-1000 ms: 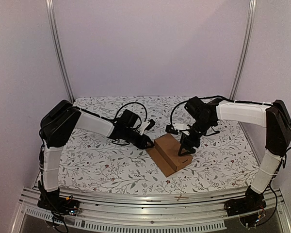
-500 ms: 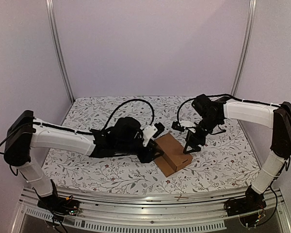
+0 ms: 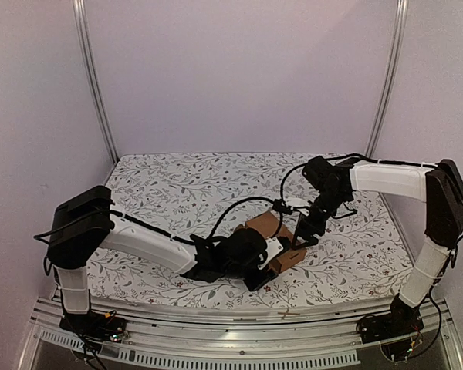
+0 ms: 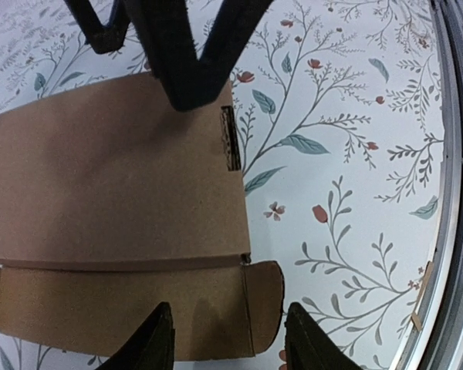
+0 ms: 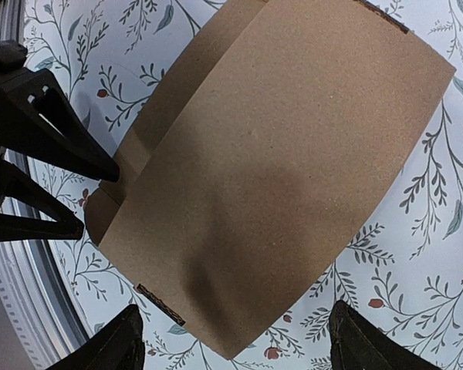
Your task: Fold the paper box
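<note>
The paper box (image 3: pixel 265 225) is a plain brown cardboard piece standing as a raised box, its lid down and the lid's flap still sticking out, on the floral mat, right of the middle. My left gripper (image 3: pixel 276 258) is open, low at the box's near end. In the left wrist view the box (image 4: pixel 108 193) fills the left half, and my left gripper (image 4: pixel 230 343) straddles its rounded end tab (image 4: pixel 264 301). My right gripper (image 3: pixel 299 235) is open above the box's right side. In the right wrist view it (image 5: pixel 235 347) hangs wide over a corner of the box (image 5: pixel 278 162).
The floral mat (image 3: pixel 162 193) covers the table. A metal rail (image 3: pixel 216 316) runs along the near edge, also in the left wrist view (image 4: pixel 451 154), with a small tan strip (image 3: pixel 287 314) on it. Upright posts (image 3: pixel 92 77) and walls close in the sides.
My left arm has swung from the box's left side round to its near end, reaching low across the mat. My right gripper has stayed over the box's right side. The box has barely moved.
</note>
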Action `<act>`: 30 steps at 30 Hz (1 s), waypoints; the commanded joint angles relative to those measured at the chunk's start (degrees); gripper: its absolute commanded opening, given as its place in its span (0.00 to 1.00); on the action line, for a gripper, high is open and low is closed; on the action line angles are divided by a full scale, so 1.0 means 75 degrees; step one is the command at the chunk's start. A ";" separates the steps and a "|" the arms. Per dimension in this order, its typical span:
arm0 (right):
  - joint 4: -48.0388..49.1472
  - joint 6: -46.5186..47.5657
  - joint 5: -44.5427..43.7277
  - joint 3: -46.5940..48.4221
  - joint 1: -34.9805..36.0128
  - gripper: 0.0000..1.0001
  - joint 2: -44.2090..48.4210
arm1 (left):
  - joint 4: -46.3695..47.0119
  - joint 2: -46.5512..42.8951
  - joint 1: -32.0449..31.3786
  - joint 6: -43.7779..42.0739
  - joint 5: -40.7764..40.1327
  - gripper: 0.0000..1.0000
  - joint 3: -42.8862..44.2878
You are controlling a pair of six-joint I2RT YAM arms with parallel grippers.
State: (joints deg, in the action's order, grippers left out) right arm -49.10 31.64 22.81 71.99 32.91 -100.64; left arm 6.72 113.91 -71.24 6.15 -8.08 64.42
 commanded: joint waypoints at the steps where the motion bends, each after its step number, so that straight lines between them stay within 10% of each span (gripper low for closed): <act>1: -0.0086 -0.0164 -0.0007 -0.0024 -0.0086 0.81 -0.0173 | 0.0114 0.0123 -0.0157 -0.0197 -0.0046 0.46 0.0192; 17: -0.0155 -0.0263 0.0286 0.0023 -0.0240 0.80 -0.0550 | -0.0141 0.0429 -0.0333 -0.0575 0.0130 0.45 0.0519; 30: -0.0232 -0.0201 0.0185 0.0057 -0.0258 0.76 -0.0909 | -0.0447 0.0482 -0.0243 -0.0369 -0.0164 0.16 0.0634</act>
State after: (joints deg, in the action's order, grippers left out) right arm -49.91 30.04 24.71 71.99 31.31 -105.84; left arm 4.45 118.21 -73.01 3.03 -8.64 69.91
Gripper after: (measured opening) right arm 0.760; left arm 0.176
